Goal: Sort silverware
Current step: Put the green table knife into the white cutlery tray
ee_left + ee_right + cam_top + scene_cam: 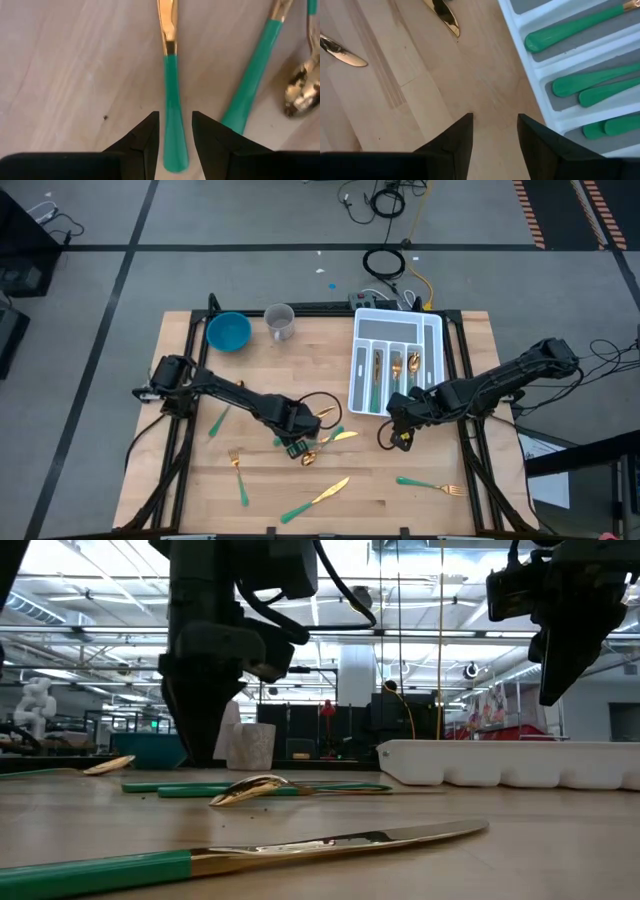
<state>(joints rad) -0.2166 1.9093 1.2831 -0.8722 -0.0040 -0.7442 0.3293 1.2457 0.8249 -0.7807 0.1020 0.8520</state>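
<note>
The left gripper (300,448) is seen low at the centre of the high view, its fingers (145,137) parted on either side of a teal handle of one piece of silverware (172,125), apparently not yet clamped. The right gripper (402,435) is held just below the white tray (434,340), right of centre, fingers open and empty. Several pieces are laid in the tray; others are scattered across the desk (180,490).
</note>
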